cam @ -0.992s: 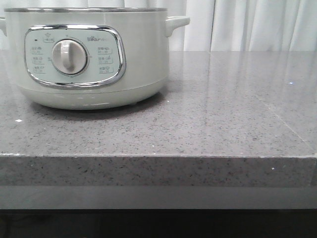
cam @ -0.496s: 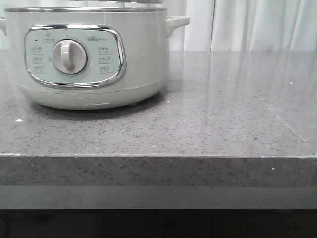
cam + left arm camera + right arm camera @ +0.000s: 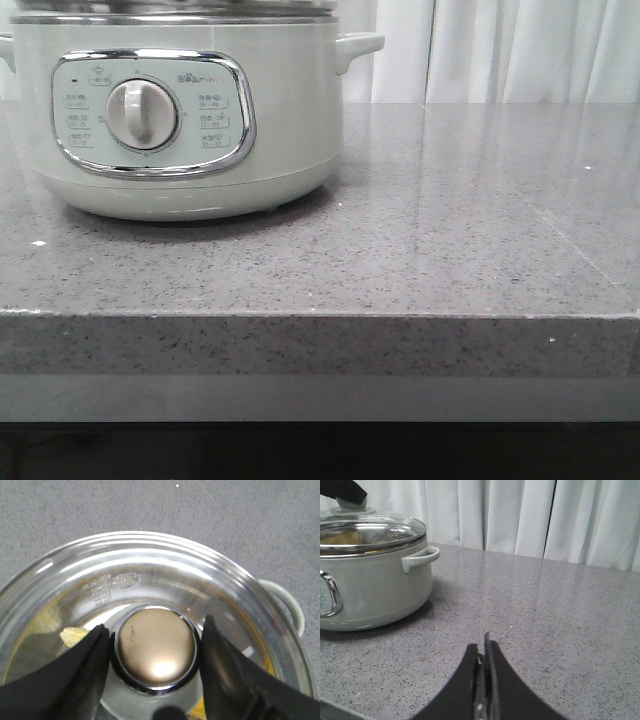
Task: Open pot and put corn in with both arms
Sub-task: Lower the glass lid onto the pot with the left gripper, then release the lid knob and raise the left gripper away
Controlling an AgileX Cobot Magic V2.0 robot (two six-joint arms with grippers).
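A speckled grey stone counter [image 3: 400,260] with a glossy sheen runs back to pleated white curtains [image 3: 520,50].
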